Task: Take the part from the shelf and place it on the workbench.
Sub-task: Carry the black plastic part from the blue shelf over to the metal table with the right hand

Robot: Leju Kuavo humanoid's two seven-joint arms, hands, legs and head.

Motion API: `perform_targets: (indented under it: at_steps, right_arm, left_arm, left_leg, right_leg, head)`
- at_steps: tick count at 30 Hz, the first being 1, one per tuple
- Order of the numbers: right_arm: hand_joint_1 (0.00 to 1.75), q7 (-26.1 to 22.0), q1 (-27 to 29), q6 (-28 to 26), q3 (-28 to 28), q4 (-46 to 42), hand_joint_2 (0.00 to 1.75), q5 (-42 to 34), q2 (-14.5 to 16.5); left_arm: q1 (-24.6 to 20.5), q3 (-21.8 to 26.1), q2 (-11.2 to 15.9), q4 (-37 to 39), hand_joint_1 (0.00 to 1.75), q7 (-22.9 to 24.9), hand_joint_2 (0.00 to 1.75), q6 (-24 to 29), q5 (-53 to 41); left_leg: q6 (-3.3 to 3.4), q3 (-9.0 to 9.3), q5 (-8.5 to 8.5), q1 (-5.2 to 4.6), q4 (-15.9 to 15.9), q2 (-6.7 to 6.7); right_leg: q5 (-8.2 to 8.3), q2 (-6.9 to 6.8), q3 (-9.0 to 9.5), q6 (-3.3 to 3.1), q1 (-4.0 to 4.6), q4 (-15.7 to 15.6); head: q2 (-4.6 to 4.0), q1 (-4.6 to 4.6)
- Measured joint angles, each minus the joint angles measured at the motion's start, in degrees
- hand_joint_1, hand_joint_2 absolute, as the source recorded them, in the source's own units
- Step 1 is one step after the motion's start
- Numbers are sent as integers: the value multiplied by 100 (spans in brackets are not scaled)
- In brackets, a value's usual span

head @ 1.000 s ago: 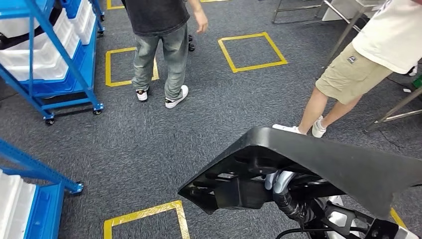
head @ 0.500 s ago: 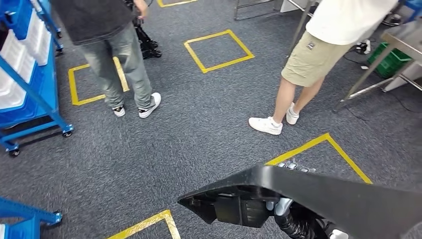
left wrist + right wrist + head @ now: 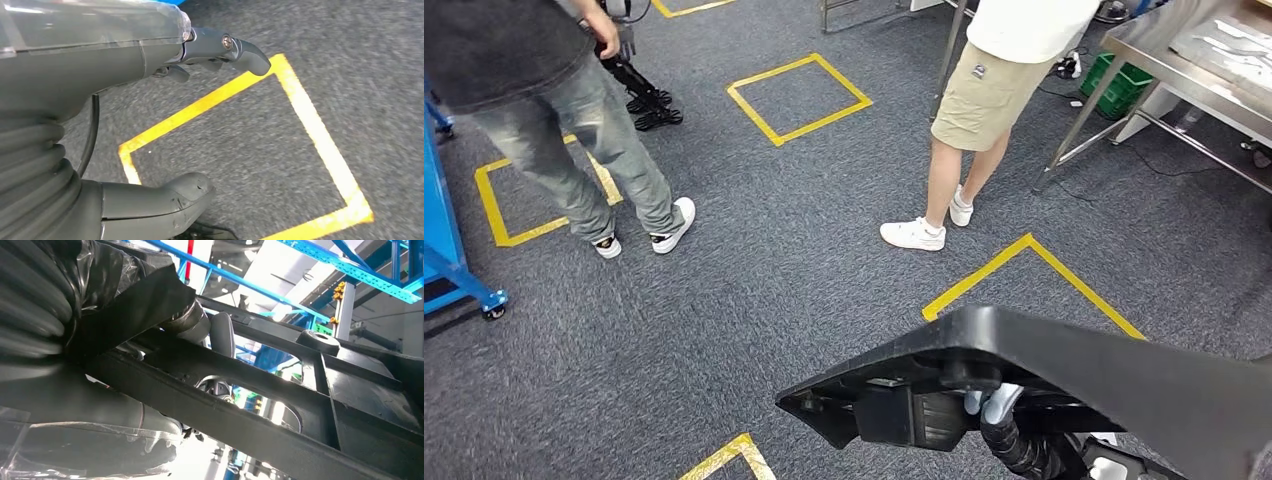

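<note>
A large black moulded plastic part (image 3: 1074, 365) fills the lower right of the head view, held up over the carpet. My right hand (image 3: 987, 403) grips it from underneath, its pale fingers showing below the part's ribbed underside. In the right wrist view the right hand (image 3: 220, 337) is wrapped around a bar of the part (image 3: 300, 405). My left hand (image 3: 125, 75) hangs over the floor, thumb (image 3: 165, 197) and fingers (image 3: 242, 50) apart, holding nothing. The steel workbench (image 3: 1169, 45) stands at the far right.
A person in jeans (image 3: 594, 140) stands at the left, a person in khaki shorts (image 3: 974, 95) by the workbench leg. A blue wheeled shelf (image 3: 449, 250) is at the left edge. Yellow tape squares (image 3: 799, 95) mark the grey carpet. A green crate (image 3: 1124, 85) sits under the bench.
The camera has swung right: the blue shelves and both people slid leftward and the steel workbench came into view. The part stays in my right hand.
</note>
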Motion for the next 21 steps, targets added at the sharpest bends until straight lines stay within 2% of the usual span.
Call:
perform_targets:
  at_steps: [1,2,3,5,6,7,8,9,10,11,12,13,14,16,17,18,20,21]
  right_arm:
    - [175,2,-32,2,-1,1,175,-6,-1]
    - [175,4,-70,3,-2,1,175,-16,-1]
    - [175,10,-101,3,-3,1,175,-31,-1]
    - [175,41,-132,2,-13,-1,175,-66,-1]
    - [175,61,-133,2,-21,-2,175,-81,0]
    - [175,79,-149,2,-30,1,175,-93,-1]
    - [175,89,-172,3,-38,7,175,-103,-1]
    - [175,96,-194,4,-43,18,175,-115,1]
    - [175,99,-214,8,-47,32,175,-125,3]
    - [175,100,-220,13,-49,47,175,-131,6]
    - [175,101,-218,19,-51,63,175,-137,8]
    - [175,101,-218,26,-54,76,175,-144,8]
    - [175,101,-217,34,-55,86,175,-155,8]
    - [175,100,-224,59,-58,99,175,-178,8]
    - [175,100,-230,76,-61,104,175,-189,8]
    - [175,99,-235,92,-67,108,175,-198,8]
    - [175,97,-235,120,-90,113,175,-221,6]
    - [175,94,-233,136,-109,114,175,-236,3]
  left_arm:
    - [-5,0,-3,0,0,-3,175,0,0]
    - [-7,0,-7,0,0,-3,175,1,-1]
    - [-7,0,-10,1,0,0,175,4,-2]
    - [-21,0,-13,1,0,17,175,15,-7]
    - [-36,-1,-13,1,0,25,175,21,-11]
    - [-51,-1,-11,1,0,32,175,27,-14]
    - [-60,-2,-8,1,0,39,175,34,-17]
    - [-57,-2,-2,1,0,45,175,42,-17]
    - [-43,-2,4,1,0,50,175,48,-17]
    - [-22,-2,9,0,0,55,175,51,-17]
    - [-3,-2,11,1,0,57,175,52,-17]
    - [8,-2,11,1,0,56,175,49,-18]
    - [13,-2,11,1,0,53,175,46,-19]
    - [10,-2,10,2,0,45,175,43,-19]
    - [9,-2,10,2,0,42,175,43,-18]
    - [7,-2,8,2,0,38,175,43,-17]
    - [-5,-2,-8,3,0,28,175,44,-15]
    - [-16,-2,-13,0,0,19,175,45,-15]
  left_leg:
    - [-3,33,-13,-14,-22,51]
    - [-12,52,-23,-21,-41,101]
    - [-28,61,-31,-28,-53,158]
    - [-67,99,-47,-52,-94,279]
    - [-78,126,-87,-55,-84,266]
    - [-85,103,-176,-56,26,177]
    - [-93,-2,-322,-48,289,40]
    - [-98,-193,-503,-34,688,-118]
    - [-110,-432,-668,-29,1128,-220]
    - [-127,-646,-760,-25,1485,-267]
    - [-142,-775,-736,-25,1644,-286]
    - [-155,-798,-595,-22,1577,-296]
    - [-166,-718,-368,-14,1302,-324]
    - [-179,-432,36,23,533,-539]
    - [-159,-324,131,36,270,-643]
    - [-129,-271,152,38,133,-709]
    - [-37,-257,153,34,97,-638]
    - [-1,-258,159,42,89,-576]
  right_leg:
    - [130,-109,196,-82,62,-374]
    - [189,-201,323,-151,116,-631]
    - [172,-255,373,-202,155,-747]
    - [139,-181,410,-256,169,-847]
    - [146,-135,462,-265,148,-926]
    - [162,-84,520,-267,123,-1005]
    - [178,-29,568,-266,95,-1058]
    - [181,30,589,-260,74,-1070]
    - [168,101,585,-264,70,-1048]
    - [153,179,574,-263,69,-1015]
    - [135,262,569,-255,68,-982]
    - [117,345,567,-244,65,-946]
    - [97,425,571,-227,58,-912]
    - [60,570,570,-180,53,-852]
    - [57,633,554,-160,51,-836]
    - [62,694,526,-140,50,-821]
    - [82,805,469,-106,37,-802]
    - [53,775,440,-80,41,-757]
  head:
    - [0,0]
    - [0,-1]
    - [0,-1]
    - [0,-3]
    - [0,-2]
    - [0,-3]
    - [0,-4]
    - [0,-4]
    - [0,-6]
    - [0,-7]
    - [0,-7]
    - [0,-7]
    - [0,-7]
    - [0,-6]
    - [0,-6]
    - [0,-6]
    - [0,-7]
    - [0,-4]
